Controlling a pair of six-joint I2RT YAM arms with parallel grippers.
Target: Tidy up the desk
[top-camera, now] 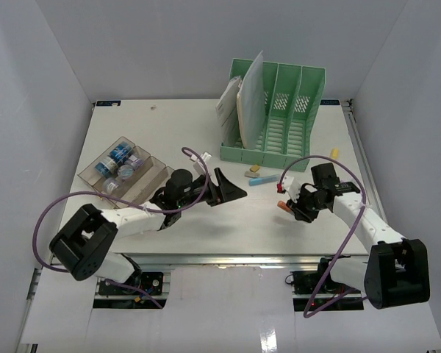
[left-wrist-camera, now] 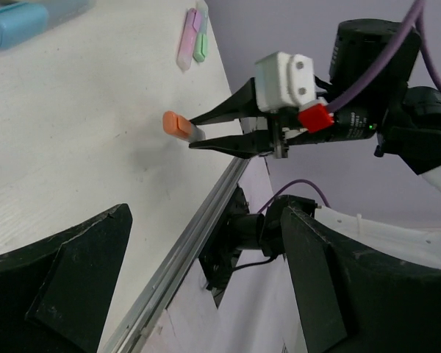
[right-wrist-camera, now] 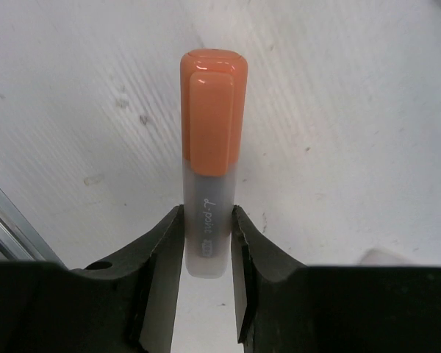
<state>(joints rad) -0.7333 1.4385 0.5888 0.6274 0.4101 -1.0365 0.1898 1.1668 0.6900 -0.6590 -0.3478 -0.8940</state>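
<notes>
On the desk [top-camera: 169, 132], near-right area: orange highlighter [right-wrist-camera: 212, 125] gripped.
The desk is seen filling the top view between grey walls. The right gripper [right-wrist-camera: 207, 217] is closed narrowly on the highlighter's clear barrel, cap pointing outward. The left gripper [top-camera: 231, 187] is held wide, with nothing between its fingers, near the desk's middle. A green file rack [top-camera: 279, 125] is stood at the far side.

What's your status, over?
Right gripper shut on highlighter. Left gripper open, empty. Desk: loose markers by rack. No obstruction seen.
</notes>
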